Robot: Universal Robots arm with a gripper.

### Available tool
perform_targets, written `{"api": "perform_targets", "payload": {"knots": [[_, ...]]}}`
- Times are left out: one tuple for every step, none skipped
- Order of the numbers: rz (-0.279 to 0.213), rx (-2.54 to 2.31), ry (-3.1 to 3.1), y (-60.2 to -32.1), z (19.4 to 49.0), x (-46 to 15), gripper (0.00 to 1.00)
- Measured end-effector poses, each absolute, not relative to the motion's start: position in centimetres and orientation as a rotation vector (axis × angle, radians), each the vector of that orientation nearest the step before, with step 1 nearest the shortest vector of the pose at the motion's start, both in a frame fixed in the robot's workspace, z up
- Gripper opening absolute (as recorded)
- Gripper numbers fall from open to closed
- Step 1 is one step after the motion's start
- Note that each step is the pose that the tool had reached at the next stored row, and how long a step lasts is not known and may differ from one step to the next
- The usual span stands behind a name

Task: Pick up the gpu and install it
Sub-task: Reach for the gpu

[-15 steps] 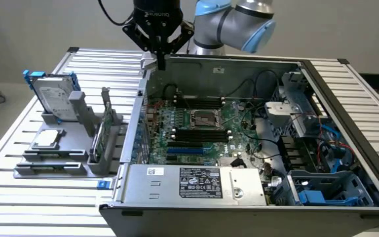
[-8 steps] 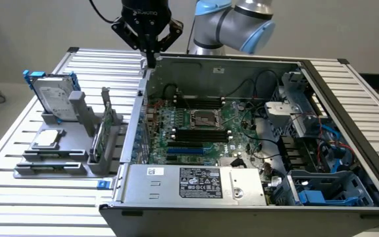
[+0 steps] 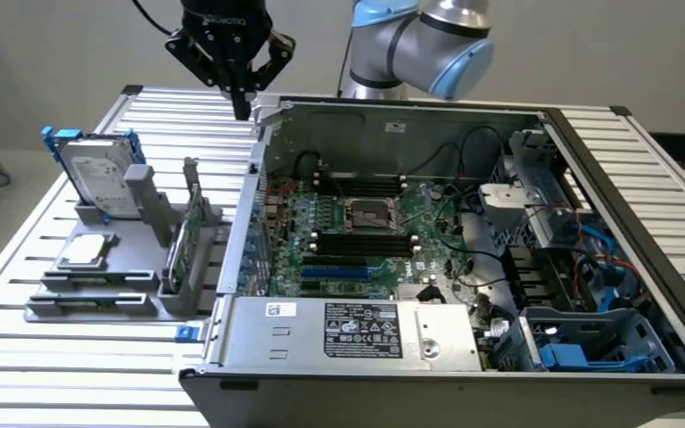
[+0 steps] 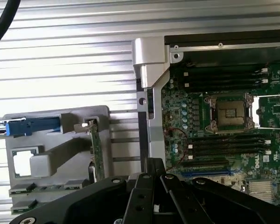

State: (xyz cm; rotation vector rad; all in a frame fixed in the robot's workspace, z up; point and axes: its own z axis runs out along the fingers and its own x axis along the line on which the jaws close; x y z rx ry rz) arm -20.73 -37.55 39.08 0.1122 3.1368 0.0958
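Jaws pressed together, nothing in them, hanging over the far corner of the open computer case [image 3: 462,385]. gpu [image 3: 183,254] stands on edge in the grey holder [image 3: 93,308] on the tabletop [image 3: 81,370], just beside the case.

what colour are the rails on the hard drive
Blue rails on the silver hard drive; clearest in the exterior view.

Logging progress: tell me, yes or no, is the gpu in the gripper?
No. The gpu stands in the grey rack, apart from the shut, empty gripper.
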Motion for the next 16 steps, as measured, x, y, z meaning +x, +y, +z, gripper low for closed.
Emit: {"api": "perform_targets", "payload": {"knots": [[0.096, 0.112, 3.138, -37.5, 39.1, -21.2, 0.11], [0.096, 0.112, 3.139, -37.4, 39.0, -21.6, 0.11], [0.097, 0.112, 3.139, -37.4, 39.0, -22.1, 0.11], [0.097, 0.112, 3.14, -37.3, 39.0, -22.6, 0.11], [0.097, 0.112, 3.141, -37.2, 39.0, -23.0, 0.11], [0.098, 0.113, 3.142, -37.2, 39.0, -23.5, 0.11], [0.098, 0.113, 3.143, -37.1, 38.9, -23.9, 0.11], [0.098, 0.113, 3.144, -37.0, 38.9, -24.4, 0.11], [0.099, 0.113, 3.144, -37.0, 38.9, -24.8, 0.11], [0.099, 0.113, 3.145, -36.9, 38.9, -25.3, 0.11], [0.099, 0.113, 3.146, -36.9, 38.9, -25.7, 0.11], [0.1, 0.113, 3.147, -36.8, 38.9, -26.2, 0.11], [0.1, 0.113, 3.148, -36.7, 38.8, -26.7, 0.11], [0.1, 0.113, 3.149, -36.7, 38.8, -27.1, 0.11], [0.1, 0.113, 3.15, -36.6, 38.8, -27.6, 0.11], [0.1, 0.113, 3.151, -36.5, 38.8, -28.0, 0.11]]}}
